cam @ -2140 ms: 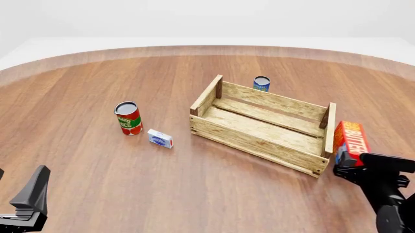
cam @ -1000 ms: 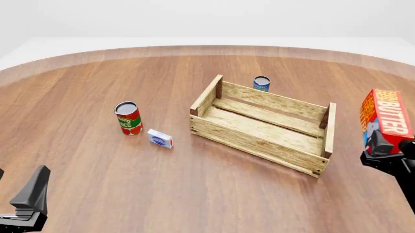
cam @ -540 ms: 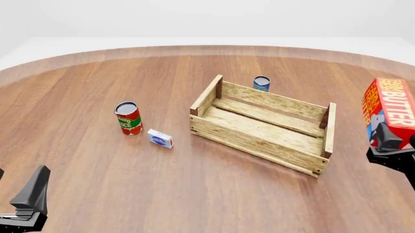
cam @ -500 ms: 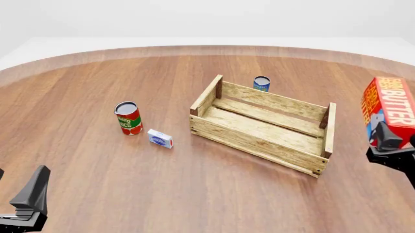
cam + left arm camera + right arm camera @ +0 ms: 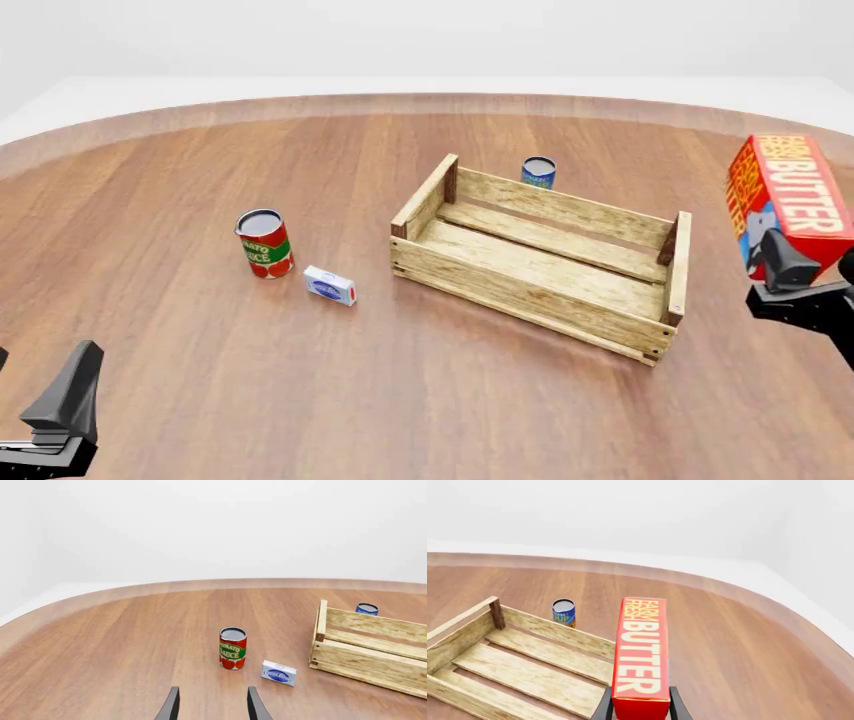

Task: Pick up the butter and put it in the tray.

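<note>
The butter (image 5: 787, 195) is a red-orange carton with white lettering, held in the air at the far right of the front view, beside and above the tray's right end. My right gripper (image 5: 798, 272) is shut on its lower end. In the right wrist view the butter (image 5: 641, 652) stands between the fingers (image 5: 604, 709), to the right of the tray (image 5: 527, 665). The tray (image 5: 534, 275) is a light wooden slatted crate lying at an angle in the middle of the table. My left gripper (image 5: 60, 400) is open at the near left, holding nothing.
A red tomato sauce can (image 5: 263, 243) stands left of the tray with a small white-and-blue box (image 5: 328, 285) beside it. A blue can (image 5: 538, 172) stands just behind the tray. The left wrist view shows the same can (image 5: 232, 647) and box (image 5: 278, 673).
My right gripper has lifted the butter off the table from beside the tray's right end, then moved it slightly left and higher. The left arm has not moved.
</note>
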`<move>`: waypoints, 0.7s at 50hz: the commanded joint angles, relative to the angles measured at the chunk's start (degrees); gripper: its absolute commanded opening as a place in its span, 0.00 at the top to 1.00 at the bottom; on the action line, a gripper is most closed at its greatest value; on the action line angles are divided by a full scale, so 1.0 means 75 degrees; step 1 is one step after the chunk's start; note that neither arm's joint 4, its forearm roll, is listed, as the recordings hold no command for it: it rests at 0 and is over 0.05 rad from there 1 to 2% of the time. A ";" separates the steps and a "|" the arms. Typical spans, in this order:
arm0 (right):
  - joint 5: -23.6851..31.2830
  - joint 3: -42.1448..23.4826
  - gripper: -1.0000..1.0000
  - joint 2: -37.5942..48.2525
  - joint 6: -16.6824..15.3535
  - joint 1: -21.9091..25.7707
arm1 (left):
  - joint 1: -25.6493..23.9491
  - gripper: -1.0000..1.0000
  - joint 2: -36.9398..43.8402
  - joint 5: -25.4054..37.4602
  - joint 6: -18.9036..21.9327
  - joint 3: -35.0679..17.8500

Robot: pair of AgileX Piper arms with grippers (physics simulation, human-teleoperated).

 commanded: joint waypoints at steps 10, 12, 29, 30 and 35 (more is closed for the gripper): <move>-0.0015 -0.0669 1.00 0.0424 0.0005 0.0516 | 0.0000 0.00 0.0000 0.0000 0.0000 0.0000; -0.0029 -0.0723 1.00 0.0481 -0.0002 0.0566 | 0.0000 0.00 0.0000 0.0000 0.0000 0.0000; -0.0242 -0.1051 1.00 0.1111 0.0032 0.1036 | 0.0000 0.00 0.0000 0.0000 0.0000 0.0000; -0.0257 -0.1066 1.00 0.1141 0.0029 0.1058 | 0.0000 0.00 0.0000 0.0000 0.0000 0.0000; -0.0413 -0.1085 1.00 0.1340 -0.0032 0.1228 | 0.0000 0.00 0.0000 0.0000 0.0000 0.0000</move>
